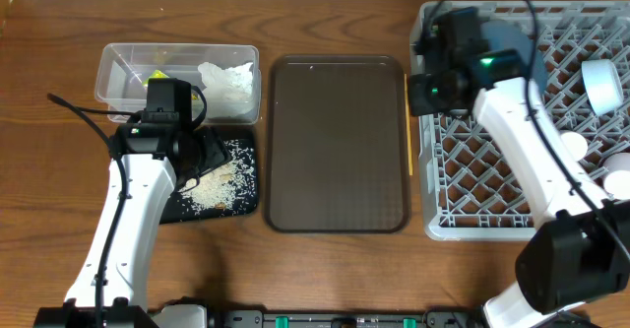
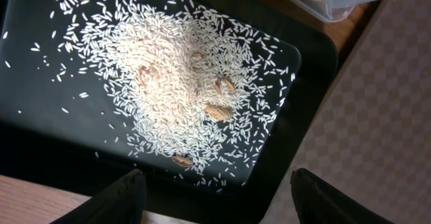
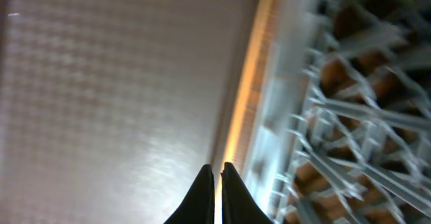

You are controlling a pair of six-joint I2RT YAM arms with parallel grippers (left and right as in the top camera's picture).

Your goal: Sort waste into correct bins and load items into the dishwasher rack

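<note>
My left gripper [image 2: 215,197] hangs open over the near edge of the black tray [image 2: 40,116], where whitish rice scraps [image 2: 182,76] lie heaped with a few brown bits. In the overhead view the left gripper [image 1: 207,151] is above that black tray [image 1: 246,205]. The clear tub [image 1: 118,72] behind it holds the yellow-green wrapper [image 1: 157,77] and the white tissue [image 1: 228,82]. A wooden chopstick [image 1: 409,141] lies between the brown tray and the grey rack [image 1: 472,170]. My right gripper [image 3: 217,167] is shut and empty near the chopstick [image 3: 249,83]; that view is blurred. A grey-blue plate [image 1: 507,42] and a pale cup [image 1: 600,84] sit in the rack.
The large brown serving tray [image 1: 338,141] fills the middle of the table between the bins and the rack. More white dishes [image 1: 620,170] stand at the rack's right side. My right arm reaches across the rack's left half.
</note>
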